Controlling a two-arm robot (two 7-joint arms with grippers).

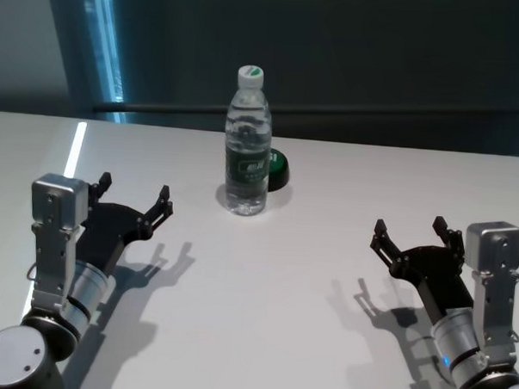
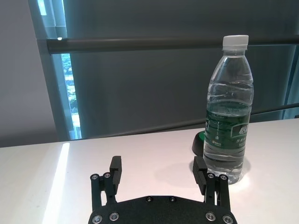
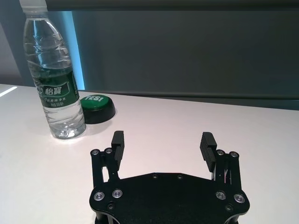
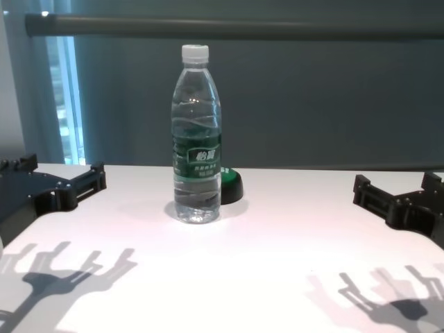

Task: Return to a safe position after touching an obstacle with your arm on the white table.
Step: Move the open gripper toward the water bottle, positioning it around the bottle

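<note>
The obstacle, a clear water bottle (image 1: 247, 147) with a white cap and dark green label, stands upright near the far middle of the white table (image 1: 281, 282). The chest view shows the bottle (image 4: 197, 139) centred, and each wrist view catches it too (image 2: 228, 116) (image 3: 53, 79). My left gripper (image 1: 134, 198) hovers open at the near left, well short of the bottle, nothing between its fingers (image 2: 116, 169). My right gripper (image 1: 410, 235) is open at the near right, also apart from the bottle, with empty fingers (image 3: 205, 144).
A low black-and-green round puck (image 1: 278, 169) sits just behind and right of the bottle, also seen as the puck (image 3: 96, 107). A dark rail and window wall (image 4: 229, 28) run behind the table's far edge.
</note>
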